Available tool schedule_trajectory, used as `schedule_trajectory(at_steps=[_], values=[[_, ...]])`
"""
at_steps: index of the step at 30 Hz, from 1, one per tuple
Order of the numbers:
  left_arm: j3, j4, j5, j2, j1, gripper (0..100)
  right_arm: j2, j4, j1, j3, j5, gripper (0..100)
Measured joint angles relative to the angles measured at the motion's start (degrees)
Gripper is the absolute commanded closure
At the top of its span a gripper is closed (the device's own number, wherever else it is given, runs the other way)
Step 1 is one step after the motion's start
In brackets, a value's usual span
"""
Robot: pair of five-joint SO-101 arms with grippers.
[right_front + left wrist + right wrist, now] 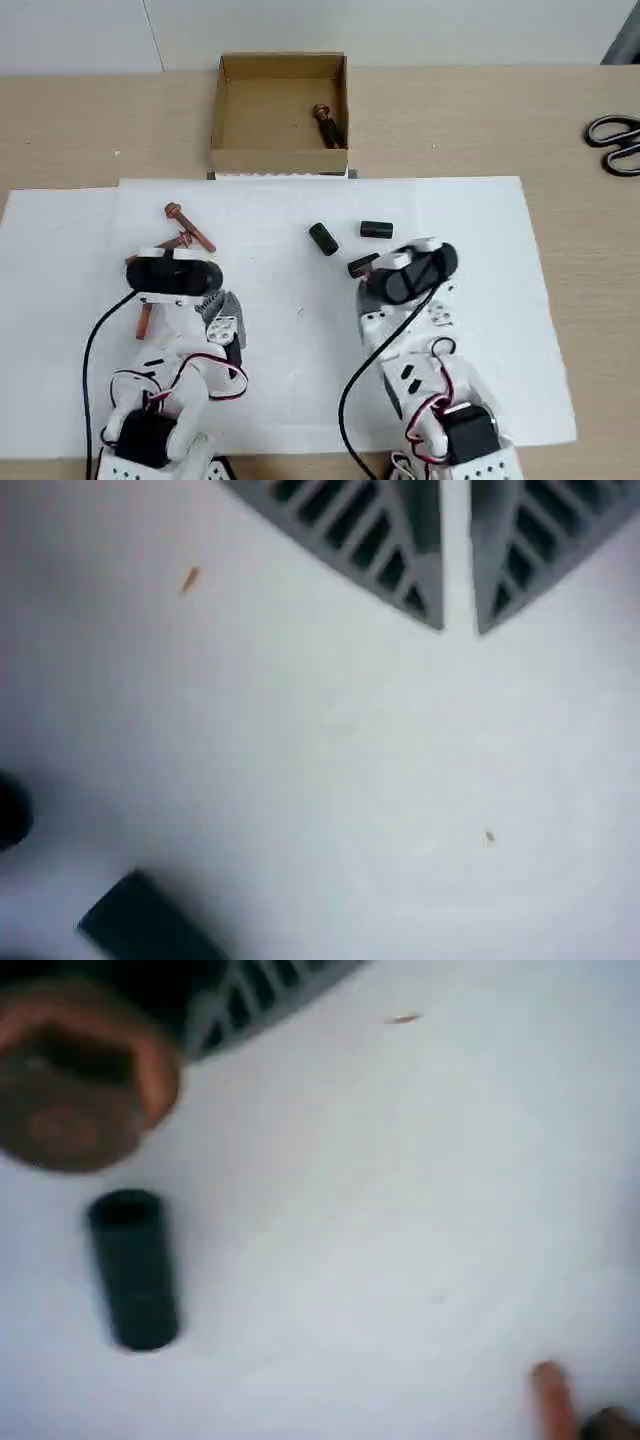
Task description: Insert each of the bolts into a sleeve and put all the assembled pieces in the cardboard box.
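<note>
High view: the brown cardboard box (228, 110) holds one bolt-in-sleeve piece (327, 124). On the white paper sheet (300, 400), arms' side of the box, lie short black cylindrical sleeves (322, 238). Loose copper-coloured flanged bolts (190, 227) sit further from the box, twd the left arm. The right gripper (368, 270) is just short of the loose sleeves.

Left wrist view: left gripper (458, 628) all but pressed together, nothing in it.

Right wrist view: I judge the right gripper is pinching a held bolt (80, 1090), near a lying sleeve (135, 1270). That sleeve lies flat & free; the held bolt is already in another sleeve. A weak pinch could let the bolt twist.
</note>
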Motion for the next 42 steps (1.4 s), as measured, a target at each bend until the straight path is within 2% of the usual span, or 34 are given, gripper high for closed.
schedule_trajectory(at_steps=[4, 9, 15, 28, 34, 42], values=[[4.04, -3.34, -2.73, 0.00, 0.00, 99, 0.97, 0.00, 1.85, -1.93, 0.00, 99.7], [4.22, -4.40, -3.16, 0.00, -0.09, 99, 11.52, 0.00, 2.02, -11.87, 0.00, 99.7], [4.22, -4.40, -3.16, 0.00, -0.09, 99, 36.84, -0.53, 2.02, -32.97, 0.00, 99.7], [4.22, -4.40, -3.16, 0.00, -0.09, 99, 96.88, -0.97, 4.22, -90.55, 0.09, 99.6], [4.22, -4.40, -3.16, 0.00, -0.09, 99, 118.33, -0.97, 4.22, -114.55, 0.09, 99.6], [4.22, -4.40, -3.16, 0.00, -0.09, 99, 139.52, -2.46, 2.11, -136.88, 0.09, 99.6]])
